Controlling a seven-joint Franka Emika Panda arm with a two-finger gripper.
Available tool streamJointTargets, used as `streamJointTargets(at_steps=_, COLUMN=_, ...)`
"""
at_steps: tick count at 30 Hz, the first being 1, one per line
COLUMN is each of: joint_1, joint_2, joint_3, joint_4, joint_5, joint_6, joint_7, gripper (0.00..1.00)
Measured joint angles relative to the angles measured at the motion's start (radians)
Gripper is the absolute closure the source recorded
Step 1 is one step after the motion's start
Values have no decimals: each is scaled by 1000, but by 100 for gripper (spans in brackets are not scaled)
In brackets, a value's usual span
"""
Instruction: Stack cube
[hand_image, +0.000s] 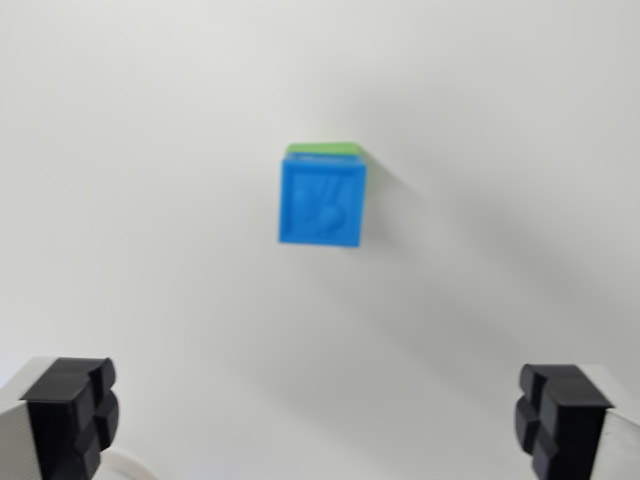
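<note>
A blue cube (322, 202) with a raised pattern on its top face sits on top of a green cube (322, 148), of which only a thin strip shows along the far edge. Both lie near the middle of the wrist view on a white surface. My gripper (318, 415) is high above and nearer than the stack, open wide. Its black fingertips (72, 410) show in the two bottom corners with nothing between them.
The white tabletop (150, 200) fills the whole view. A soft shadow falls to the right of the stack.
</note>
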Motion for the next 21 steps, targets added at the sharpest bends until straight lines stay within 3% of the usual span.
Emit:
streamJointTargets(at_steps=9, joint_1=0, joint_2=-22, joint_3=1, joint_4=48, joint_5=0, joint_6=-71, joint_7=0, gripper=0)
streamJointTargets(at_steps=21, joint_1=0, joint_2=-33, joint_3=2, joint_4=78, joint_5=0, joint_6=-112, joint_7=0, gripper=0)
